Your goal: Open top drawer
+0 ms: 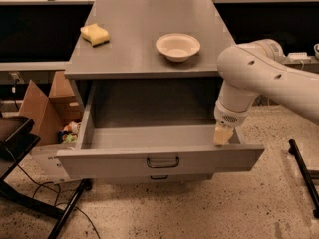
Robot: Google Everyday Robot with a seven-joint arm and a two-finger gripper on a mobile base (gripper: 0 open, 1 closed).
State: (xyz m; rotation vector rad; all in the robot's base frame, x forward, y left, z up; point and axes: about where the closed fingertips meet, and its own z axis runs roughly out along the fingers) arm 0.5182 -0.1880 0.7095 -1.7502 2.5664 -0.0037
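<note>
We cannot tell whether our pincer (223,135) grips anything; the open top drawer (99,164) stretches leftward from it, handle (163,162) down-left.

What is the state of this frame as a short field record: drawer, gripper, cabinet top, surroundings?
top drawer: pulled far out of the cabinet
handle: bail, mid-front, not held
gripper: down inside the drawer at its right end, just behind its front
cabinet top: white bowl and yellow sponge, apart
floor, left of cabinet: open cardboard box
</note>
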